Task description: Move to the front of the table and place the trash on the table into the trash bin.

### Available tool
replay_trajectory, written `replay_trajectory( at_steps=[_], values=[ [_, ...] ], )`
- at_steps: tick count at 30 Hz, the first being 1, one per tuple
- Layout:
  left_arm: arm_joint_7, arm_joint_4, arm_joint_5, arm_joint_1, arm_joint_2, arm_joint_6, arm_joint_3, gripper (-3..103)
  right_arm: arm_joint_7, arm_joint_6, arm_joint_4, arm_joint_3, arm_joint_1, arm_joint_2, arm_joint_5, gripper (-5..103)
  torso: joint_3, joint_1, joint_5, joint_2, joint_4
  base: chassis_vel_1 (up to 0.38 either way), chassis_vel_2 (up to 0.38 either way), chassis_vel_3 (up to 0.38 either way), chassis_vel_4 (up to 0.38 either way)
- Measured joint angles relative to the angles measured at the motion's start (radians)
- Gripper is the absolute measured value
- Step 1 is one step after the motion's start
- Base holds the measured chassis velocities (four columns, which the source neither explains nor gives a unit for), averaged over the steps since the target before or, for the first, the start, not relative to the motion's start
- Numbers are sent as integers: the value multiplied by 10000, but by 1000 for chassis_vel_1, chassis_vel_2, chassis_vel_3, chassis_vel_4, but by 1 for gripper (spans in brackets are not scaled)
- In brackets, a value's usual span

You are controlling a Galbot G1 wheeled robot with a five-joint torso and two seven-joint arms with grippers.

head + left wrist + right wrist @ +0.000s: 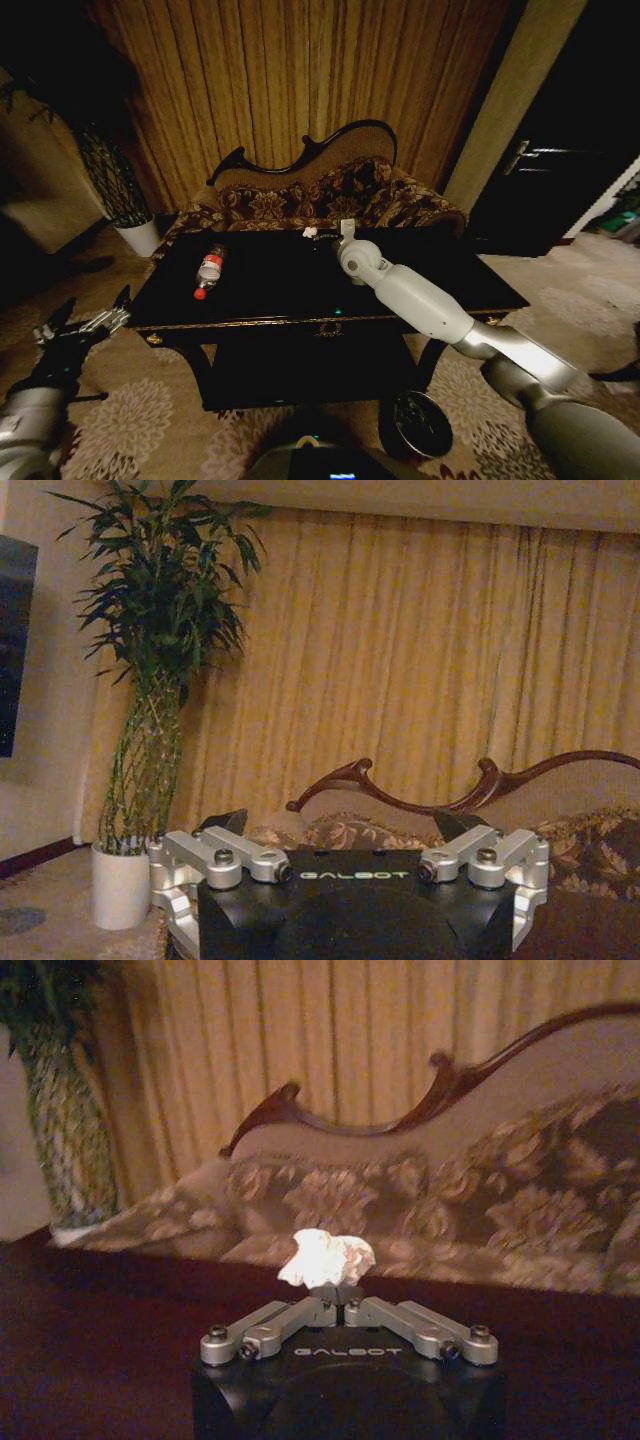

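Bin (416, 424) sat nearest, below tabletop (270, 290) front. Right end effector (336, 1298) pinched a white scrap (326, 1257) at far edge; thin grip risked dropping it. Bottle (208, 271) lay left. Left end effector (82, 323) idle, spread wide.

Left wrist view: left gripper (357, 832) in foreground, black body lettered GALBOT, silver linkages splayed wide to both sides, dark fingertips (224, 821) apart with nothing between them. Beyond it, a carved wooden sofa back (470, 790) with patterned upholstery. Golden pleated curtain (400, 650) spans the wall behind. Beside the sofa's end, a tall leafy plant (160, 630) with lattice-woven stems stands upright in a white pot (120, 885) on the floor.
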Motion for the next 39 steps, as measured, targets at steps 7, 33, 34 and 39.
replay_trajectory(
  at_steps=[7,33,34,39],
  values=[
    [0,0,-161,-95,207,6,12,100,-352,522,437,1119,-833,-757,-1164,0,0,0,1,0,-2,0,0,0,0],
    [257,364,-758,-606,1172,-169,83,100,-1598,1852,3373,7472,-7751,-3131,-3027,0,-1,-1,0,1,0,0,0,0,0],
    [257,364,-758,-606,1172,-169,83,100,-1598,1852,3373,7472,-7751,-3131,-3027,0,-1,-1,0,1,0,0,0,0,0],
    [252,618,-829,-691,1326,-169,76,100,-1561,1806,3834,8278,-8768,-3113,-3105,0,-1,-1,-1,1,-2,0,0,0,0]
  ],
)
